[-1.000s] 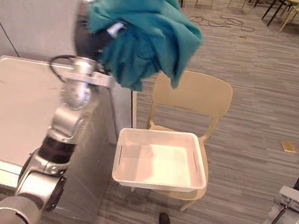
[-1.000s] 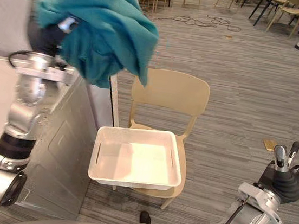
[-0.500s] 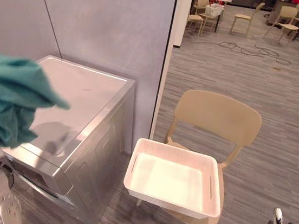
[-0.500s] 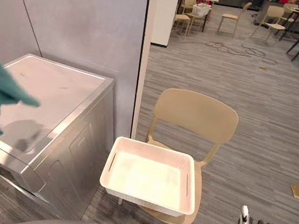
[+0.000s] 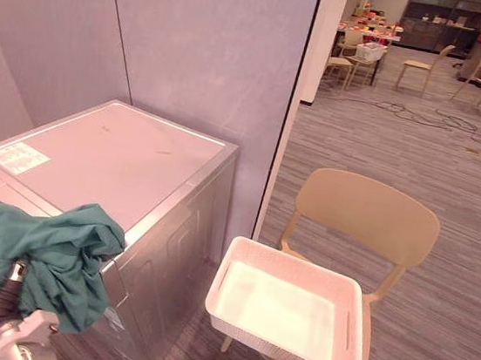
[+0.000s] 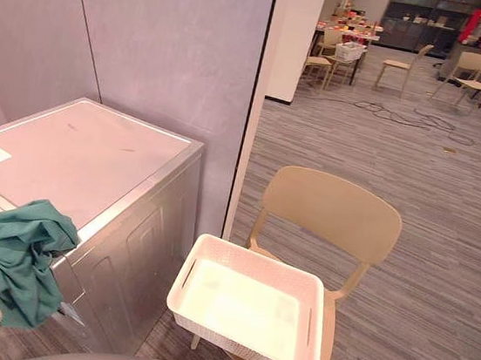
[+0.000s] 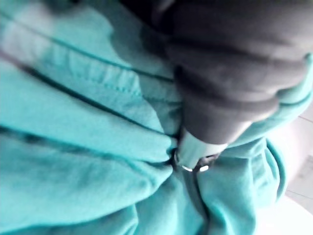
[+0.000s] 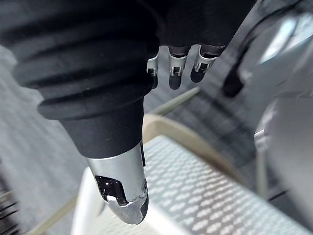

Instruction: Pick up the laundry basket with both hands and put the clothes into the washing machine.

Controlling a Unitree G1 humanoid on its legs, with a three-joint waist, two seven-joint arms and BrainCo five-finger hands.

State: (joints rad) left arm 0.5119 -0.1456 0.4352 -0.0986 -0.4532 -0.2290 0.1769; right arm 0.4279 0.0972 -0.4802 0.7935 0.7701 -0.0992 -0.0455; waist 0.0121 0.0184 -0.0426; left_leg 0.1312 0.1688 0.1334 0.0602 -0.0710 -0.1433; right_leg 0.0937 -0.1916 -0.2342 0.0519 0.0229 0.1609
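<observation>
Bunched teal cloth (image 5: pixel 42 257) drapes the left hand (image 7: pixel 200 147) (fingers buried, grip cannot be told) at the silver washing machine's (image 5: pixel 112 151) near corner, while the right hand (image 8: pixel 174 66), fingers relaxed, hangs above the white perforated plastic basket (image 5: pixel 277 347).

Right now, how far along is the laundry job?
Done: the basket sits empty on the chair. In hand: the teal cloth hangs on the left hand, low in front of the washer. Left: getting the cloth into the washer; I cannot tell if its door is open. The right hand is open and holds nothing, by the basket.
</observation>
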